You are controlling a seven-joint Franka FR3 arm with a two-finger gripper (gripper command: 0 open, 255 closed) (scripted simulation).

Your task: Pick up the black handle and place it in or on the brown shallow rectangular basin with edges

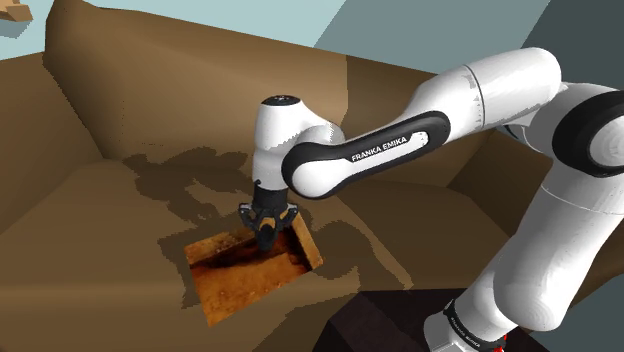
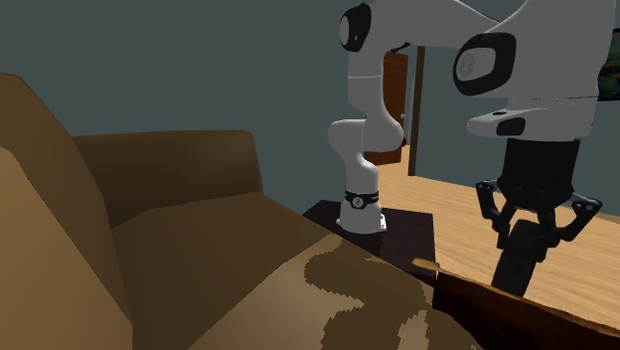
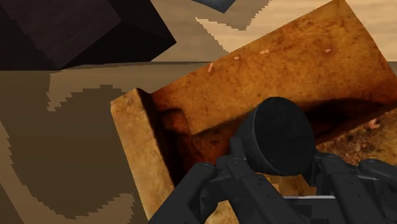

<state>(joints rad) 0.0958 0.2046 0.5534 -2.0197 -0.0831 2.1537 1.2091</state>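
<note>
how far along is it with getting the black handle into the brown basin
Done: the pickup, since the pincer is shut on the black handle. In hand: it holds the handle over the brown basin. Left: lower it, release the handle in the basin and pull clear.

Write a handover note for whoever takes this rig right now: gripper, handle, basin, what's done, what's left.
Gripper: fingers shut on the black handle.
Handle: hangs from the fingers directly over the brown basin. I can't tell whether it touches the basin floor.
Basin: sits on the brown sofa seat.
Done: handle picked up and brought over the basin.
Left: lower if needed, open the fingers, lift away.
</note>
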